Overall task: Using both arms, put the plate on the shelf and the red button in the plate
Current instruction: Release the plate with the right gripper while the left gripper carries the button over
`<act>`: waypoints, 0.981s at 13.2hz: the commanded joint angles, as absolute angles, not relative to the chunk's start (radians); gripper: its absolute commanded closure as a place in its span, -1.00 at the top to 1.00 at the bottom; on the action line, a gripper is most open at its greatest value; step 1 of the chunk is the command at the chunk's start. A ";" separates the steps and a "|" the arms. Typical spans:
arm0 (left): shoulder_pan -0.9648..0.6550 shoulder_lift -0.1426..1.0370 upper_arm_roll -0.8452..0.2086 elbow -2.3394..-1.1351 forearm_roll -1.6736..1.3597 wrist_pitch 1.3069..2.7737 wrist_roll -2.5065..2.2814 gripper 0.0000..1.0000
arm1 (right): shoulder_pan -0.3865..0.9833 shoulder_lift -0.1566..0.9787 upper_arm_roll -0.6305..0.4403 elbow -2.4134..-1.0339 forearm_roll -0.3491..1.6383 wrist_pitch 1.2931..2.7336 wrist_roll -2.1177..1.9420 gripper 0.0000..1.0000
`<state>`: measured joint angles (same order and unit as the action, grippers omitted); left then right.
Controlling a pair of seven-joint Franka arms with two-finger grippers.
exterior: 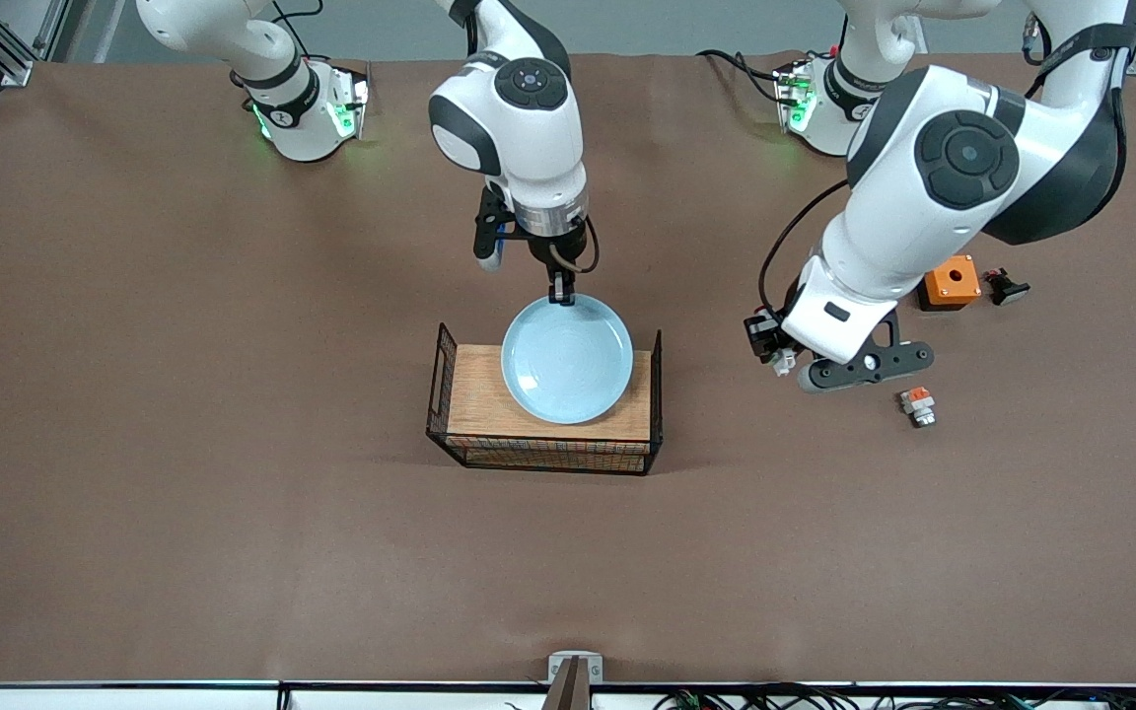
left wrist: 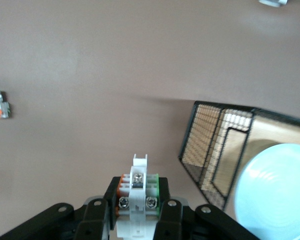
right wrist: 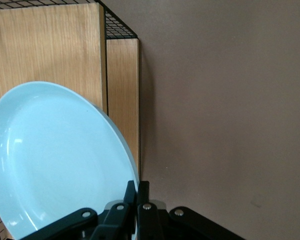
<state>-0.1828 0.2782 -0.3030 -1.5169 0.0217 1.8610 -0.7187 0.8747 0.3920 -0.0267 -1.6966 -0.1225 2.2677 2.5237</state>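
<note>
The plate [exterior: 566, 358] is being held by its rim in the closed right gripper [exterior: 561, 294], over the basket [exterior: 462, 394]. The red button [left wrist: 138, 202] is being gripped by the closed left gripper [left wrist: 139, 216], over the table [exterior: 183, 444] between the basket and an orange-block part [exterior: 917, 404].

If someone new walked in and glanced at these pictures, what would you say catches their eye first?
The pale blue plate stands out first: the right pincer grips its rim and holds it over the wooden-topped wire basket in the middle of the table. Next, the left pincer is shut on a small white switch part, over the table toward the left arm's end. There too lie an orange box and a similar white part with an orange block.
</note>
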 commanded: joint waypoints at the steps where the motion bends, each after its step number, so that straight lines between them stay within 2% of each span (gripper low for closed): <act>1: -0.216 0.287 -0.301 -1.474 0.009 1.835 -0.874 -0.56 | 0.861 0.411 -0.028 -1.680 -0.169 2.278 2.559 -1.00; 10: -0.308 0.368 -0.298 -1.368 0.011 1.850 -1.548 -0.56 | 0.850 0.451 -0.044 -1.677 -0.190 2.341 2.565 -1.00; 11: -0.308 0.376 -0.298 -1.368 0.006 1.855 -1.713 -0.56 | 0.850 0.454 -0.044 -1.677 -0.190 2.341 2.565 -0.77; 12: -0.307 0.394 -0.296 -1.359 0.000 1.893 -1.908 -0.56 | 0.850 0.456 -0.044 -1.677 -0.190 2.342 2.565 -0.29; 13: -0.308 0.406 -0.296 -1.358 0.002 1.934 -1.989 -0.57 | 0.850 0.456 -0.044 -1.677 -0.198 2.341 2.562 0.38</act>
<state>-0.3011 0.3682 -0.3029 -1.3985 0.0139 1.8907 -1.7827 0.8599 0.4414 -0.0508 -1.6957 -0.1567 2.3348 2.5292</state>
